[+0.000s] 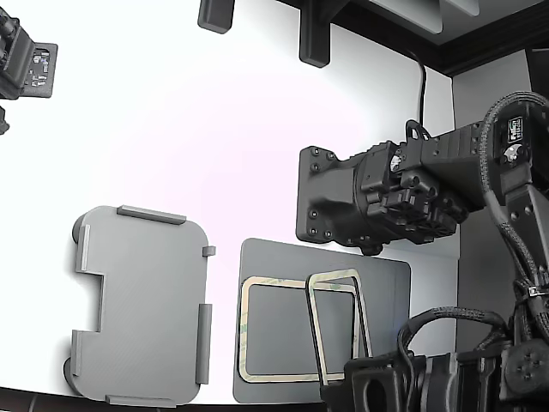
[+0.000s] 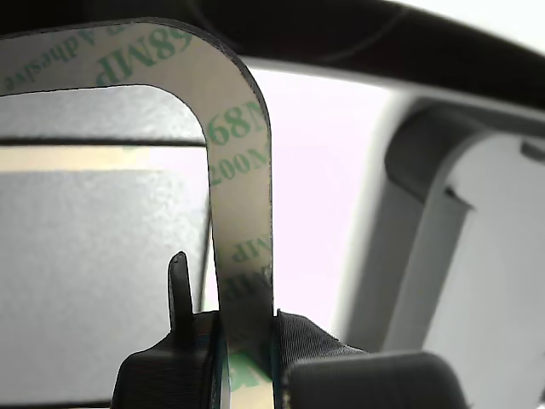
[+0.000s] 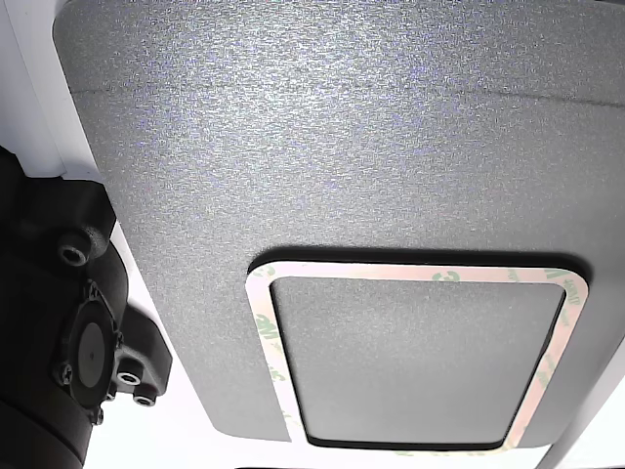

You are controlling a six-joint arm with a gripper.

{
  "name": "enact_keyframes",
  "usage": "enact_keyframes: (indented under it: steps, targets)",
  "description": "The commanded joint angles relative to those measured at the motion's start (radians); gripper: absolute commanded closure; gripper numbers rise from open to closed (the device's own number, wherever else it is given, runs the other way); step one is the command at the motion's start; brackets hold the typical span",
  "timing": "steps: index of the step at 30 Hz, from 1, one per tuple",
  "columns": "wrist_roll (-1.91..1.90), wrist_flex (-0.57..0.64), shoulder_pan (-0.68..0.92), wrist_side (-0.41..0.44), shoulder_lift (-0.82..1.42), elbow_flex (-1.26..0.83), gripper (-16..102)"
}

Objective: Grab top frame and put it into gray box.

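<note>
The top frame (image 1: 334,275) is a thin tan frame with green print, lifted and tilted up on edge over the dark mat. My gripper (image 1: 350,376), at the exterior view's bottom edge, is shut on its lower side. In the wrist view the frame (image 2: 243,196) runs up from between my gripper (image 2: 247,358) fingers, pinched on one side strip. The gray box (image 1: 141,300), a light gray shallow tray with edge tabs, lies at the exterior view's left and is empty inside; the box's wall (image 2: 477,256) shows in the wrist view.
A look-alike tan frame (image 1: 243,330) (image 3: 264,332) lies flat on the darker gray mat (image 1: 386,292) (image 3: 342,147). The base of my own black arm (image 1: 369,197) stands at the mat's far edge. Black fixtures (image 1: 313,39) hang at the back.
</note>
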State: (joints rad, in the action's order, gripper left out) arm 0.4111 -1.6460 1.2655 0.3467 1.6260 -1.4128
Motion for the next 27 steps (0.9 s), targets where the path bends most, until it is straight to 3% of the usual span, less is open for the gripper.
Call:
enact_keyframes:
  steps: [1,11,19,24,27]
  targets:
    - [-0.413,-0.009,-0.067,0.02,0.066,-0.006,97]
    - [-1.154,-0.009,-0.256,0.206,0.166,-0.081,98]
    - [-1.42,-0.011,-0.42,0.06,0.115,-0.012,99]
    - [-1.832,-0.011,-0.489,0.031,0.087,-0.008,99]
    - [-1.985,-0.011,-0.543,-0.037,0.067,0.008,99]
